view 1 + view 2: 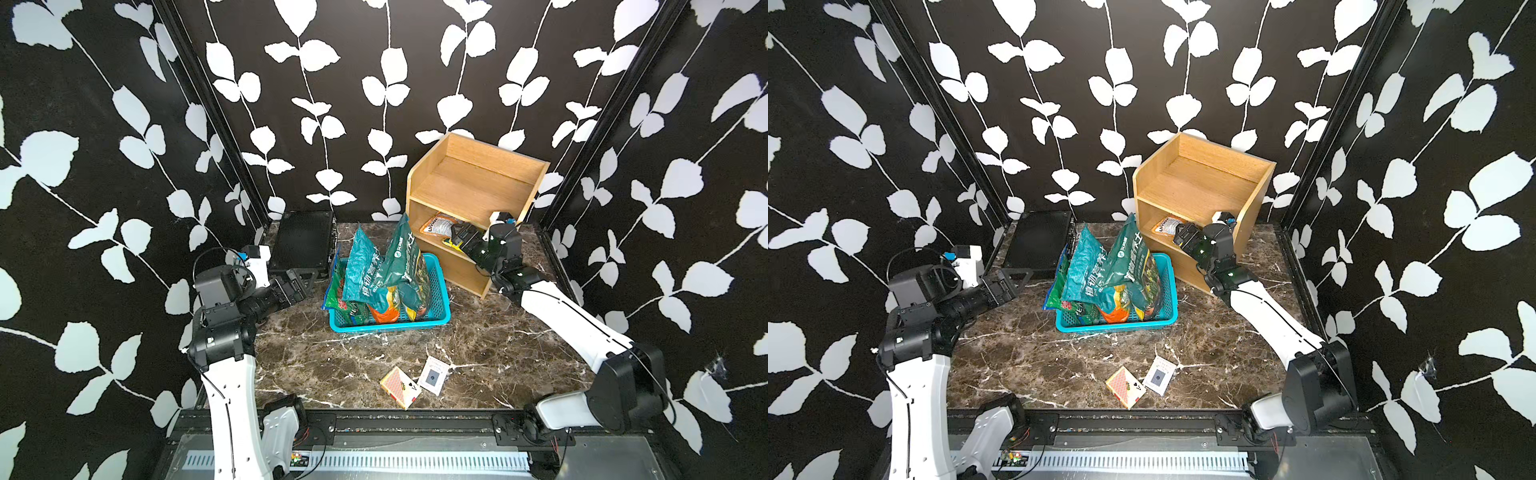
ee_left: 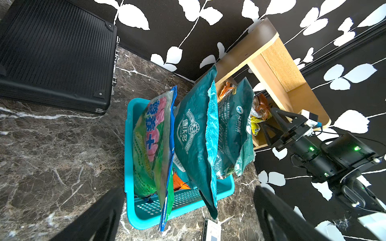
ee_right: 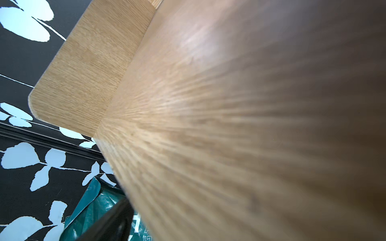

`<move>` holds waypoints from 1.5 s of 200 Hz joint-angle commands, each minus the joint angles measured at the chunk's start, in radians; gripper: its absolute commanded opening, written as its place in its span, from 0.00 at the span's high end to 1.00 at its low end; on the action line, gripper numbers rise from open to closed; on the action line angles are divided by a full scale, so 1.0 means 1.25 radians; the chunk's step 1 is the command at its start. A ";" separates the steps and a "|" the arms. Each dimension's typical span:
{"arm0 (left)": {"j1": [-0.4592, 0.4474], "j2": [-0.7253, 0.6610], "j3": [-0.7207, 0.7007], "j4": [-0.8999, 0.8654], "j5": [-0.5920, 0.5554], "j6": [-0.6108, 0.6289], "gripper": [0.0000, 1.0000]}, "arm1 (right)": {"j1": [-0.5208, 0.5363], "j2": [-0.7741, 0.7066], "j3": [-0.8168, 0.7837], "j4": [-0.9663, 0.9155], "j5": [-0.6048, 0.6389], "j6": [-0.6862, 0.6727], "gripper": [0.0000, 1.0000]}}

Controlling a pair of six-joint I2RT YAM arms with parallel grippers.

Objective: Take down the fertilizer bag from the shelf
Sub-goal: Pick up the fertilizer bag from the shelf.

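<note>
Light-wood shelf (image 1: 473,178), three tiers, open front, slanted side panels; stands at 1 o'clock on the brown marble tabletop (image 1: 498,345), its back toward the leaf-patterned wall. Middle tier: fertilizer bag (image 1: 438,226), orange and white with dark print, lying on the board with its near end at the tier's front edge; shown in both top views. Right gripper (image 1: 457,237): black, reaching into the middle tier from the shelf's 5 o'clock side, pointed toward 10 o'clock. In the left wrist view the right gripper (image 2: 267,117) shows two triangular fingers (image 2: 279,116) spread apart, with the bag's (image 2: 260,106) crumpled end at the tips. They are not clamped, and whether either pad touches the bag cannot be told. The right wrist view is filled by a blurred board of the shelf (image 3: 229,125), very close. Left gripper (image 1: 301,284): at 9 o'clock of the turquoise basket (image 1: 390,326), above the tabletop, pointed toward 3 o'clock. Its fingers (image 2: 94,219) are spread wide with nothing between them, well apart from the shelf. The basket sits mid-table at the shelf's 8 o'clock, holding several upright green soil bags (image 1: 365,266). Black ribbed case (image 1: 303,241): at 11 o'clock, against the rear wall. Playing-card box (image 1: 399,386) and a single card (image 1: 434,374): at 6 o'clock, near the front edge, just beside each other.
</note>
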 commanded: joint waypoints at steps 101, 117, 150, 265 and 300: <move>0.004 -0.009 -0.002 -0.002 0.007 0.005 0.01 | 0.057 0.032 0.079 -0.044 0.077 -0.075 0.35; 0.004 -0.009 -0.002 -0.002 0.006 0.005 0.01 | 0.056 0.041 0.079 -0.047 0.091 -0.070 0.35; 0.004 -0.009 -0.001 -0.002 0.007 0.005 0.01 | 0.056 0.054 0.096 -0.052 0.128 -0.113 0.35; 0.004 -0.008 -0.002 -0.002 0.007 0.005 0.01 | 0.054 0.109 0.131 -0.061 0.213 -0.242 0.91; 0.005 -0.008 -0.002 -0.002 0.008 0.005 0.01 | 0.054 0.107 0.159 -0.057 0.185 -0.269 1.00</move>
